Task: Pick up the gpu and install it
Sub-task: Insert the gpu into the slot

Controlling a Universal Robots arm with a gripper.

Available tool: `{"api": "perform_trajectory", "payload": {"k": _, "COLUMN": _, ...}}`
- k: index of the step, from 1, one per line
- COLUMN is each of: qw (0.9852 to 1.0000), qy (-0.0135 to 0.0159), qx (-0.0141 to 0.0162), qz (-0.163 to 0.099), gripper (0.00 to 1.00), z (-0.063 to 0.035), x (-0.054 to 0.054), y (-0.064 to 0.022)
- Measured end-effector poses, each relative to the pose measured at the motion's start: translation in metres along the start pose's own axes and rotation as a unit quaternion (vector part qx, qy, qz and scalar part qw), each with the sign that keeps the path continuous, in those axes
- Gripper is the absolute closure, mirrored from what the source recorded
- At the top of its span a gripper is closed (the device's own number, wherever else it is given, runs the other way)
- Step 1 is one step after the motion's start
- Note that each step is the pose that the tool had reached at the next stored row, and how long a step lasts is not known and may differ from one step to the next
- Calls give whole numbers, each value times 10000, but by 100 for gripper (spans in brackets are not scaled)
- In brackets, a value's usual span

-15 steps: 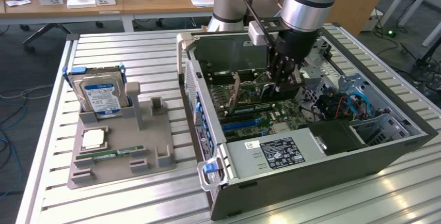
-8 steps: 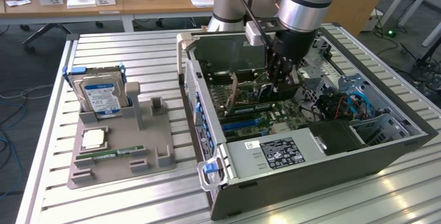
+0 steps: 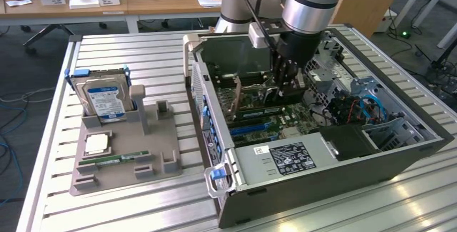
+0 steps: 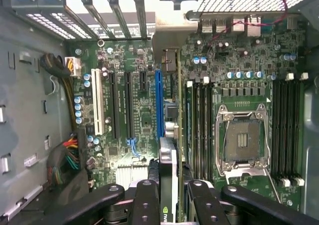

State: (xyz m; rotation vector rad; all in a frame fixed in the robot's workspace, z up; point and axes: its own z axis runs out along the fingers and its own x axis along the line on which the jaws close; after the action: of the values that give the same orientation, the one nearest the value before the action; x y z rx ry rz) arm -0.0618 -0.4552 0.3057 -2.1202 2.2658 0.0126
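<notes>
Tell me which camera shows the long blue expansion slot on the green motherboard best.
The wrist view: it faces the long blue expansion slot squarely, showing most of its length. The exterior view catches a short slanted strip of it inside the dark metal case.

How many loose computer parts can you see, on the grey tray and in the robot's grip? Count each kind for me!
Hard drive: 1
Square silver chip: 1
Memory stick: 1
gpu: 1
Total: 4
</notes>
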Motion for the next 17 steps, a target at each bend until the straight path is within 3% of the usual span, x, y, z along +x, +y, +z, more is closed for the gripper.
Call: {"api": "perform_trajectory", "payload": {"k": 17, "qw": 10000, "qy": -2, "qx": 33, "qz": -1, "gripper": 73, "z": 174, "x": 20, "y": 92}}
